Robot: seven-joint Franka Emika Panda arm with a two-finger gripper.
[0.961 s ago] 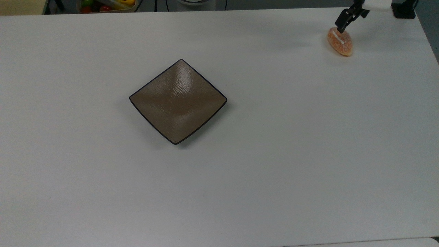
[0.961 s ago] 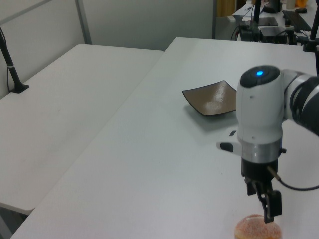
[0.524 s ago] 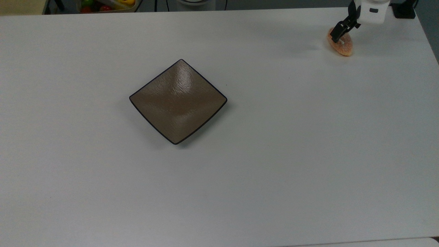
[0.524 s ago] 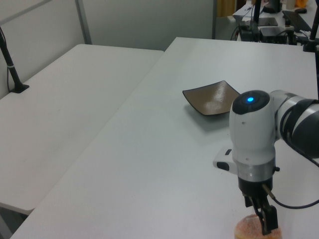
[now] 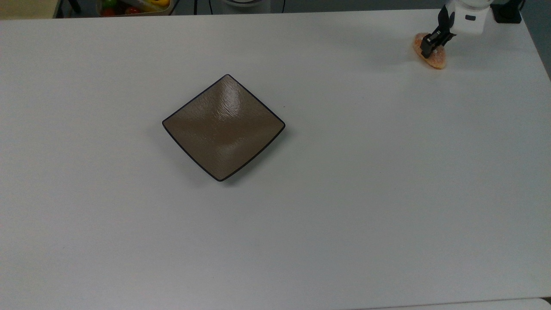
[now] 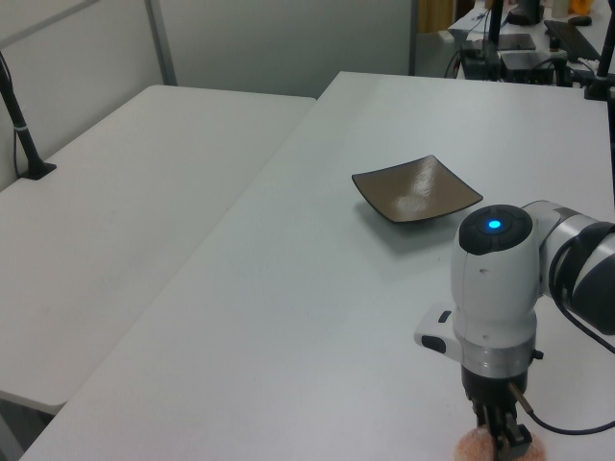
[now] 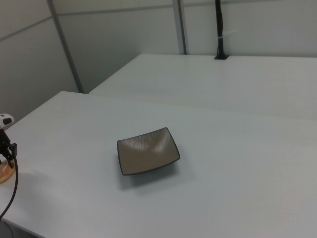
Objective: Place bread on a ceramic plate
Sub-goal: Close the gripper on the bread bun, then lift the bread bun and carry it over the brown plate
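Note:
The bread (image 5: 438, 61), a small grainy orange-tan roll, lies at the far right corner of the white table in the top view. My gripper (image 5: 434, 46) is low over it, open, with a dark finger down beside the roll's left flank. The left view shows the white wrist above the gripper (image 6: 502, 444) and the bread (image 6: 469, 448) peeking out at the bottom edge. In the right view the gripper (image 7: 6, 153) stands over the bread (image 7: 6, 173) at the left edge. The square grey-brown ceramic plate (image 5: 224, 127) (image 6: 415, 192) (image 7: 147, 151) sits bare mid-table, far from the roll.
A bin of coloured fruit (image 5: 133, 6) sits beyond the table's far edge, and a black stand base (image 5: 508, 13) is near the corner behind the arm. The table's right edge is close to the bread. A second white table (image 6: 125, 192) adjoins.
The gripper has come down from above the roll to the roll's level, and the wrist has dropped with it. Bread and plate have stayed in place.

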